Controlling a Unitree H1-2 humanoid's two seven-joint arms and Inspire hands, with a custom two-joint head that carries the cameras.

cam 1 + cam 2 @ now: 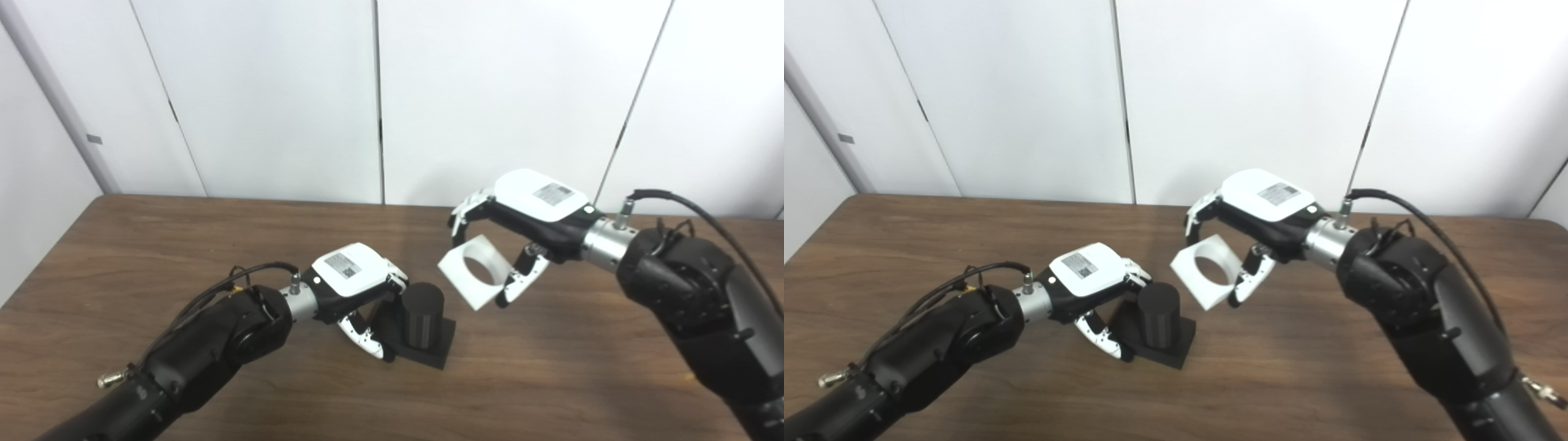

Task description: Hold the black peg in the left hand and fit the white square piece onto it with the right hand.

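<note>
Left eye view: on the near middle of the wooden table (122, 245), the left hand (355, 282) grips the square base of the black peg (421, 321), which stands upright. Just right and farther back, the right hand (527, 214) pinches the tilted white square piece (474, 271), lifted, apart from the peg

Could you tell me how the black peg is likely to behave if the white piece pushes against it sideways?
The black peg stands on a wide square base flat on the table, so it probably resists tipping. The left hand grips the base, so sliding seems unlikely. It looks rigid, like the white square piece.
</note>
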